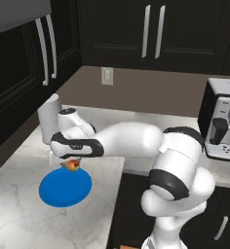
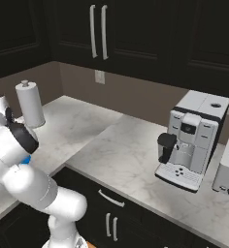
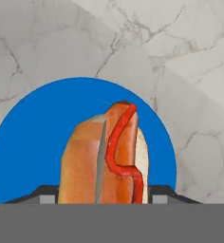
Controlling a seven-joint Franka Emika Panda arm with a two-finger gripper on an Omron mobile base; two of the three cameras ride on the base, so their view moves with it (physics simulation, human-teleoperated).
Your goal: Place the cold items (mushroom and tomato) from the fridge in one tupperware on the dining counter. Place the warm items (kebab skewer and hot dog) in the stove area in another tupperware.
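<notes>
Gripping a hot dog (image 3: pixel 104 156) by its bun, the robot's gripper (image 1: pixel 72 164) hangs just above a round blue plate (image 1: pixel 64 187) on a marble counter (image 1: pixel 19 214). In the hand view the two dark finger tips sit at either side of the bun's lower end, and the bun rises between them with a red squiggle of sauce along the sausage; the jaws are closed partway on it. From the left base view the hot dog shows as a small orange shape under the hand, at the plate's far edge.

As a judgement, the main hazard is a weak hold. The fingers look to catch only one end of the hot dog, so most of its length sticks out unsupported; a quick swing of the arm could pivot it or let it slip back onto the plate or the counter. A soft bun may also squash and slide. No tupperware appears in these views, so the carry seems likely to be long, and the risk grows with it.

Further back, a paper towel roll (image 1: pixel 49 118) stands upright near the arm's wrist, close enough that a wide sweep could knock it over. Beyond, a coffee machine (image 2: pixel 190 140) rests on the adjoining counter, well apart, under dark cabinets (image 2: pixel 111 29).
</notes>
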